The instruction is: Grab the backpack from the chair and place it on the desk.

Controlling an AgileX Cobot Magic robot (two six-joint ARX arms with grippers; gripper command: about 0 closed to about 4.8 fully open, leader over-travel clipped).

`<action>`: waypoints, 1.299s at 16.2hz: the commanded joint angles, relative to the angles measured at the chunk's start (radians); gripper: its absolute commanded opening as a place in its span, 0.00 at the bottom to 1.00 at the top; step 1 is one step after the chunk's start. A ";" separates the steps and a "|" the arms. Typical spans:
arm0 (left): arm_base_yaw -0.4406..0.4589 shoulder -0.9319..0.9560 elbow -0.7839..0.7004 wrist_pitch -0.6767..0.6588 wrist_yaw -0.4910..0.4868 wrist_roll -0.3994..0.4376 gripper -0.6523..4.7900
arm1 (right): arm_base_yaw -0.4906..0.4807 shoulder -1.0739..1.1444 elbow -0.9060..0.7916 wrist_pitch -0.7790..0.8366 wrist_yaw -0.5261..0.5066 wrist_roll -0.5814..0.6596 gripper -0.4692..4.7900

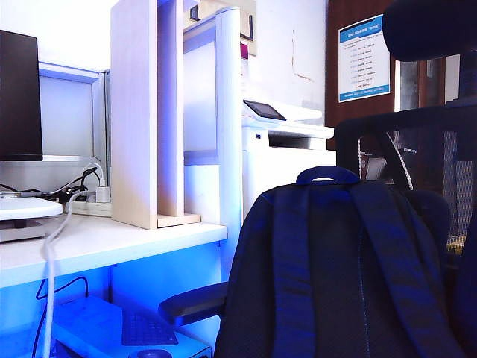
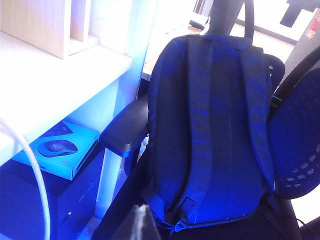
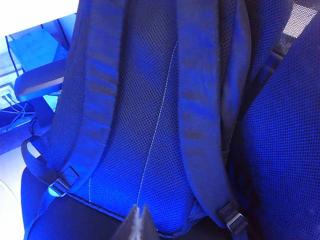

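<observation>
The dark navy backpack stands upright on the chair, straps facing me, its blue grab handle on top. The white desk lies to its left, with the pale-wood divider on it. In the left wrist view the backpack fills the middle and my left gripper is shut, empty, short of its lower edge. The right wrist view shows the backpack close up, its two padded straps running down it. My right gripper is shut and empty in front of its bottom hem.
The chair's armrest juts out between desk and backpack. A monitor, power strip and white cable are on the desk. A blue box with a mouse sits under it. A white printer stands behind.
</observation>
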 commanded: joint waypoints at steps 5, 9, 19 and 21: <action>0.001 0.000 -0.001 -0.021 0.006 0.005 0.11 | 0.001 -0.002 0.002 0.018 -0.002 0.001 0.08; 0.001 0.000 -0.001 0.008 0.008 0.004 0.11 | 0.001 -0.002 0.003 0.024 -0.002 0.002 0.08; 0.001 0.001 0.141 0.244 0.077 -0.175 0.48 | 0.001 -0.002 0.104 0.164 -0.033 0.133 0.37; 0.001 0.003 0.194 0.244 0.077 -0.175 0.59 | 0.001 -0.002 0.145 0.166 -0.047 0.133 0.38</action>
